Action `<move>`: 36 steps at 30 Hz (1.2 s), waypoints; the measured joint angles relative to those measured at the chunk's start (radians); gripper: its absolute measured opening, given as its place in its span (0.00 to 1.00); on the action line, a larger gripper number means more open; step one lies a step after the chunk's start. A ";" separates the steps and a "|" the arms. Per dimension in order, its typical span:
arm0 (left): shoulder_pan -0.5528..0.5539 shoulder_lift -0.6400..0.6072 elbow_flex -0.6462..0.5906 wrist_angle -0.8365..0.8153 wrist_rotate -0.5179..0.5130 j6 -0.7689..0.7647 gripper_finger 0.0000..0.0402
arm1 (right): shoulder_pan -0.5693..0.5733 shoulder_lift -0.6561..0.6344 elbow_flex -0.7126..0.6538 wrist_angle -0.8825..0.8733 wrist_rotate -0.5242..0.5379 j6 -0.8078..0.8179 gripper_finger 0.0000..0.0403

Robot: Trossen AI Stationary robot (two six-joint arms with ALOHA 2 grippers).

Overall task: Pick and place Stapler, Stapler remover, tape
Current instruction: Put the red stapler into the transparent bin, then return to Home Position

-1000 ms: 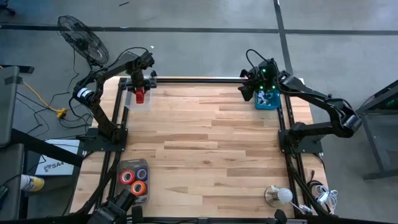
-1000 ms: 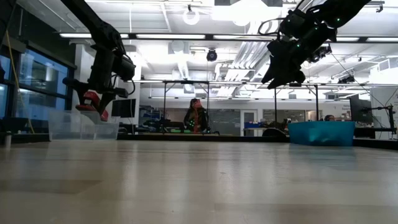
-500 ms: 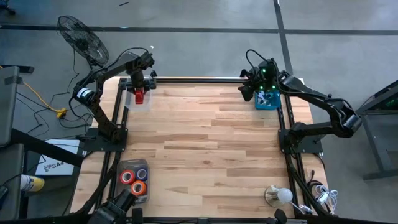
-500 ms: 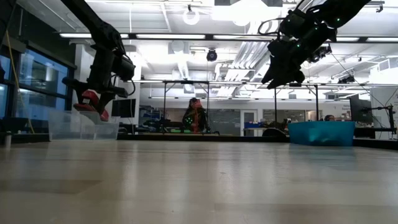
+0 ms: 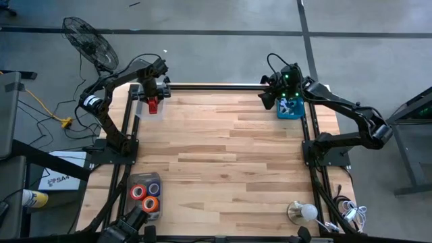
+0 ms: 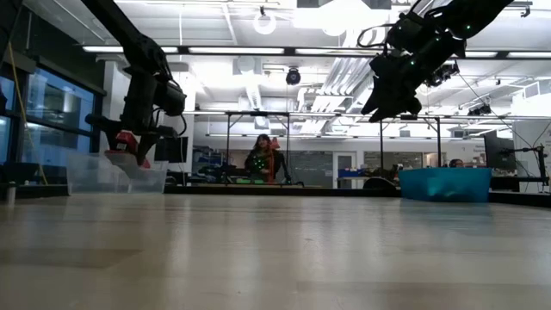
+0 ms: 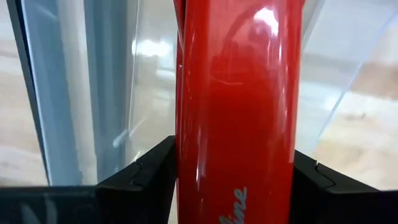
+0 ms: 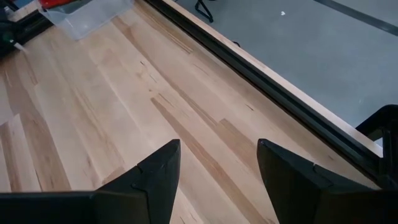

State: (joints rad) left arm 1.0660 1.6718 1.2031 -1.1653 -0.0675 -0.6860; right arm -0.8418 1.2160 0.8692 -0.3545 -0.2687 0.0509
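Note:
The bright red stapler (image 5: 153, 104) is in my left gripper (image 5: 151, 94) over the clear plastic bin (image 5: 143, 108) at the table's far left corner. In the low view the stapler (image 6: 127, 140) hangs at the rim of the clear bin (image 6: 108, 175). My right gripper (image 5: 268, 100) hovers open beside the teal bin (image 5: 291, 108) at the far right corner, touching nothing. The tape rolls (image 5: 145, 194), red, orange and purple, lie in a dark tray at the near left edge. My left gripper (image 7: 233, 168) pinches the stapler's glossy red body (image 7: 239, 124) between its two fingers (image 7: 149, 180), one on each long side. The fingers come from above, pointing down. The stapler is lifted clear and hangs tilted below them, over the bin's clear walls.
The teal bin (image 6: 446, 184) holds small pale pieces. A lamp (image 5: 302, 212) and cables sit at the near right corner. A black rail (image 5: 216, 86) runs along the far edge. Bare wood (image 5: 223, 148) spans the table's middle. A person (image 6: 260, 159) shows in the room beyond.
My left gripper has sunk slightly toward the clear bin with the stapler still in it, so the stapler now sits lower at the bin's rim. The person in the background has shifted.

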 joint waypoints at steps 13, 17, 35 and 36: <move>0.000 0.000 0.000 0.014 -0.027 0.027 0.49 | 0.000 0.000 0.000 -0.005 0.000 0.004 0.51; 0.000 0.000 0.000 0.013 -0.029 0.027 0.49 | 0.000 0.000 0.000 -0.007 0.000 0.004 0.51; 0.000 -0.001 0.000 0.012 -0.029 0.028 0.72 | 0.000 0.000 0.000 -0.013 -0.005 0.005 0.51; 0.000 -0.001 0.000 0.013 -0.028 0.028 0.72 | 0.000 0.000 0.000 -0.015 -0.005 0.004 0.51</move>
State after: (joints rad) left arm 1.0660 1.6711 1.2034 -1.1527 -0.0956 -0.6579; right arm -0.8419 1.2160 0.8692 -0.3694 -0.2741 0.0551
